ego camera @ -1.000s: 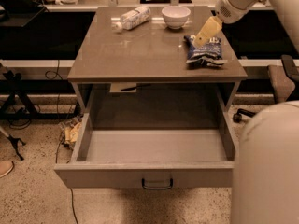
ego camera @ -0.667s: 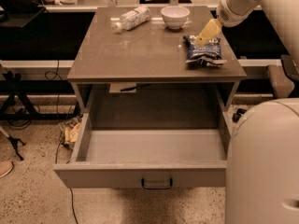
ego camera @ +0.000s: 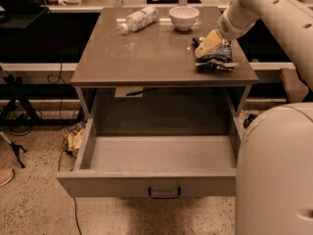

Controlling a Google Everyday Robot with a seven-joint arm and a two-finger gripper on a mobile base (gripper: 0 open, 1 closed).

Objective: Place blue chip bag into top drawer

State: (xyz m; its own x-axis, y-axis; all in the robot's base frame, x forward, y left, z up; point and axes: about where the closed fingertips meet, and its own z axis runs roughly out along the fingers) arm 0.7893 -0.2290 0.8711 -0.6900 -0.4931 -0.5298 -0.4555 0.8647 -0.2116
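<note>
Tabletop (ego camera: 146,53), right side: blue chip bag (ego camera: 215,58) just beneath gripper (ego camera: 207,42)

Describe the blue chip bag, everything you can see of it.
The blue chip bag is small, dark blue and crinkled, shiny like foil, with pale markings and lighter edges. It lies flat on the table near the right front corner, not in the open drawer below. The gripper sits over its back-left part and hides some of it; whether it grips the bag cannot be told. Nothing else touches it.
</note>
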